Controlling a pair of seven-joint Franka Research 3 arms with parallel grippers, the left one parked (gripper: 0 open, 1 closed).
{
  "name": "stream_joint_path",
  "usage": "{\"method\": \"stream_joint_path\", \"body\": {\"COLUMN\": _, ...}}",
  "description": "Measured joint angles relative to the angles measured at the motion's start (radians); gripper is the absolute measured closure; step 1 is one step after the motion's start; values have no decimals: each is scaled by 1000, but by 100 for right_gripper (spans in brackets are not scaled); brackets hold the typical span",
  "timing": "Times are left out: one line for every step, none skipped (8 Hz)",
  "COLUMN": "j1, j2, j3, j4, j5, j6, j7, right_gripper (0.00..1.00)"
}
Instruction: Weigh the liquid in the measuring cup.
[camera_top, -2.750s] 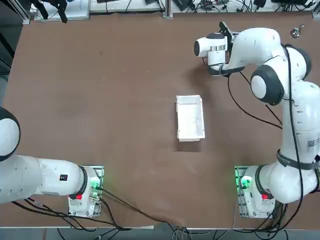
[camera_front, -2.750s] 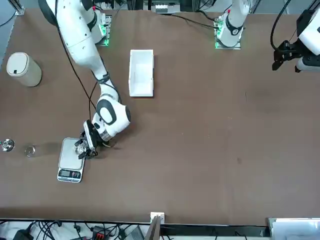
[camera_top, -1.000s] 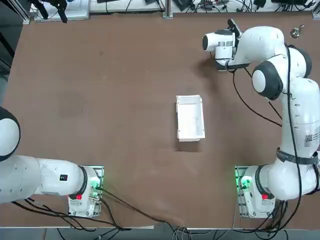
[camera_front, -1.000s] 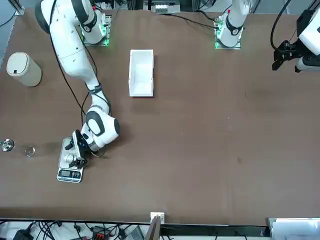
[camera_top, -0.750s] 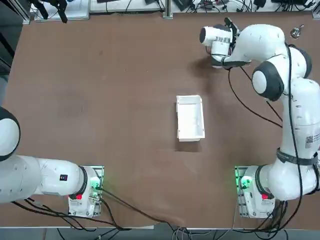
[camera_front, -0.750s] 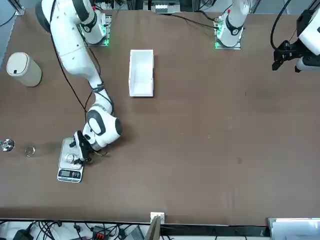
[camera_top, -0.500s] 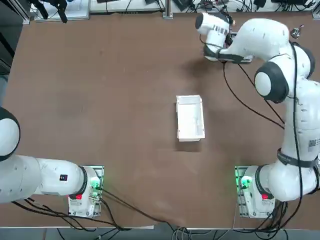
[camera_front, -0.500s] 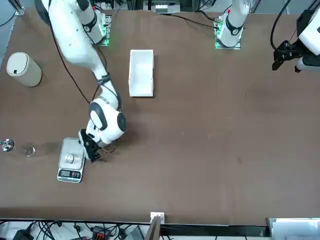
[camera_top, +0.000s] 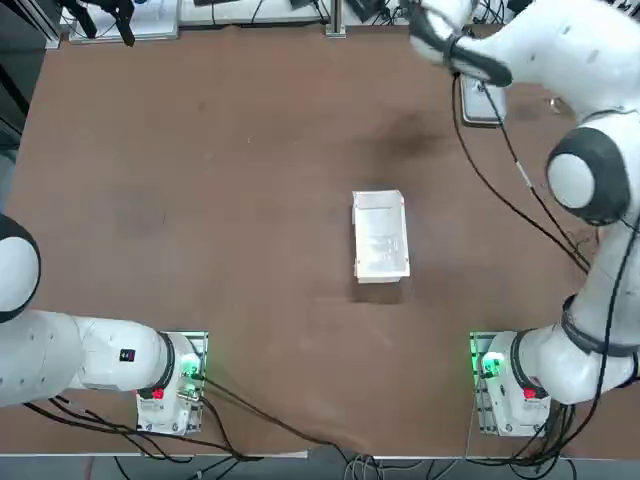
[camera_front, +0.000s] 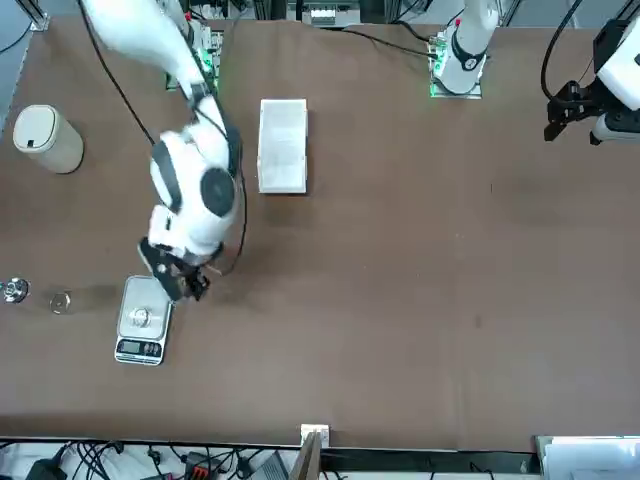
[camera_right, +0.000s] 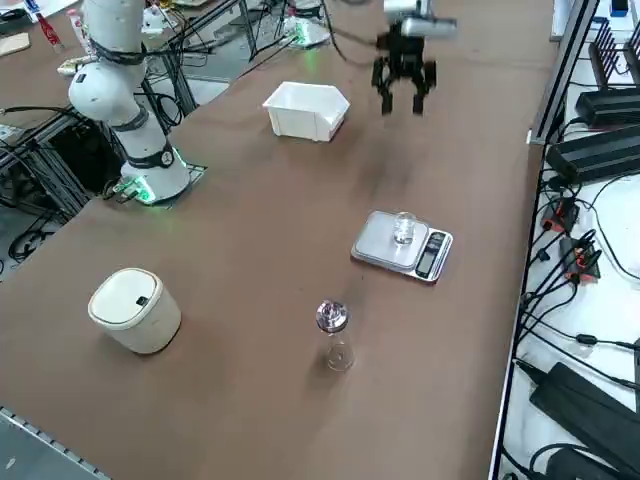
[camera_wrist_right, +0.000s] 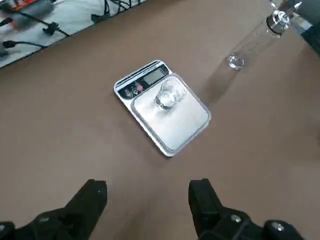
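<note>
The measuring cup (camera_wrist_right: 171, 93), small and clear, stands upright on the metal plate of the flat grey scale (camera_wrist_right: 172, 115), touching it, toward the plate's end by the scale's display and buttons; the cup stands by itself, with nothing gripping it. The right claw (camera_right: 404, 100) is released, its two fingers (camera_wrist_right: 85, 210) spread wide apart with nothing between them, and it hangs above the surface (camera_right: 240, 310), clear of both cup and scale. Near the scale, apart from it, a clear glass bottle with a shiny metallic top (camera_right: 336, 335) stands upright on the surface. A white lidded canister (camera_right: 135, 312) stands well apart from the scale, on the far side of the bottle. The white rectangular tray (camera_top: 380, 237) lies on the surface between the two arms' sides, well apart from the scale
</note>
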Motion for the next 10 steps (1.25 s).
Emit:
{"method": "stream_joint_path", "body": {"j1": -23, "j2": -66, "j3": -1, "j4": -2, "j5": 74, "j6": -55, "j7": -172, "right_gripper": 0}}
{"method": "stream_joint_path", "body": {"j1": -64, "j2": -128, "j3": -3, "j4": -4, "j5": 156, "j6": -97, "j7": -336, "right_gripper": 0}}
{"method": "stream_joint_path", "body": {"j1": -125, "j2": -191, "j3": -5, "j4": -7, "j5": 248, "j6": -127, "j7": -493, "right_gripper": 0}}
{"method": "stream_joint_path", "body": {"j1": -199, "j2": -250, "j3": -7, "j4": -11, "j5": 330, "j6": -164, "j7": -655, "right_gripper": 0}}
{"method": "stream_joint_path", "body": {"j1": -274, "j2": -298, "j3": -11, "j4": -16, "j5": 409, "j6": -203, "j7": -812, "right_gripper": 0}}
{"method": "stream_joint_path", "body": {"j1": -340, "j2": -338, "j3": -13, "j4": -21, "j5": 476, "j6": -235, "j7": -954, "right_gripper": 0}}
{"method": "stream_joint_path", "body": {"j1": -383, "j2": -369, "j3": -14, "j4": -25, "j5": 509, "j6": -262, "j7": -1064, "right_gripper": 0}}
{"method": "stream_joint_path", "body": {"j1": -402, "j2": -395, "j3": -14, "j4": -30, "j5": 526, "j6": -282, "j7": -1128, "right_gripper": 0}}
{"method": "stream_joint_path", "body": {"j1": -408, "j2": -416, "j3": -14, "j4": -34, "j5": 540, "j6": -296, "j7": -1157, "right_gripper": 0}}
{"method": "stream_joint_path", "body": {"j1": -414, "j2": -442, "j3": -16, "j4": -46, "j5": 550, "j6": -305, "j7": -1181, "right_gripper": 0}}
